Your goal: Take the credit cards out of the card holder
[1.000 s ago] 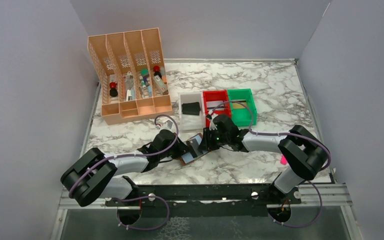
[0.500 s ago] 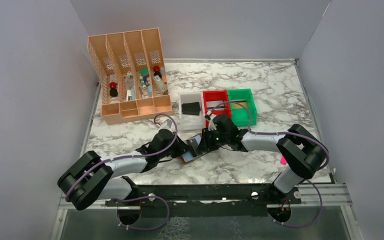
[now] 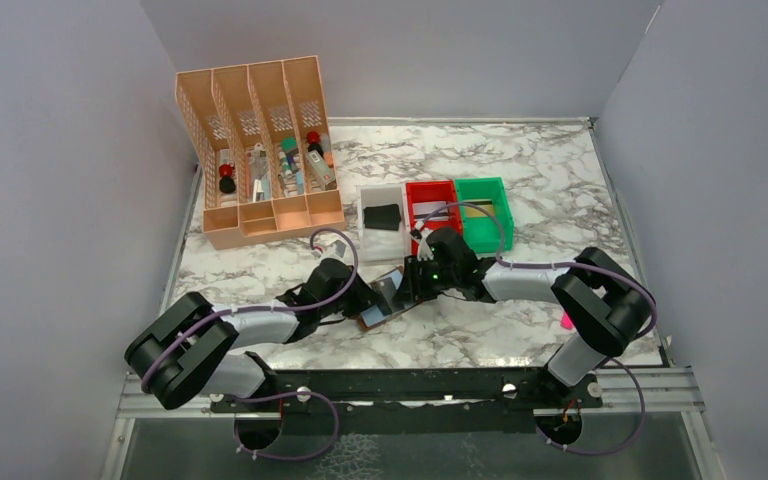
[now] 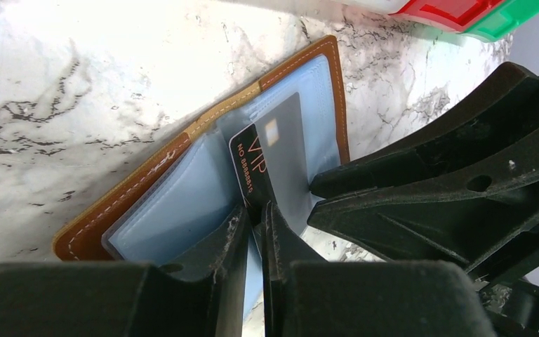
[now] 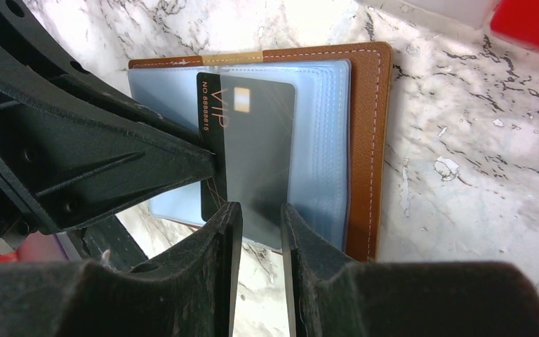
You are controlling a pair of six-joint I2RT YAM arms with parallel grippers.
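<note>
Seen from above, the open card holder [image 3: 384,298] is only a small patch on the marble table [image 3: 540,190] where both claws meet, near the white bin [image 3: 380,242]. The wrist views alone show a black credit card [image 5: 210,140] half out of a clear sleeve, lettered "VIP" and "NO", then digits, mostly eights. The left gripper [image 4: 255,219] stands a sliver apart at the card's end; whether it grips cannot be told. The right gripper [image 5: 258,210] is slightly spread, straddling the sleeve's edge.
</note>
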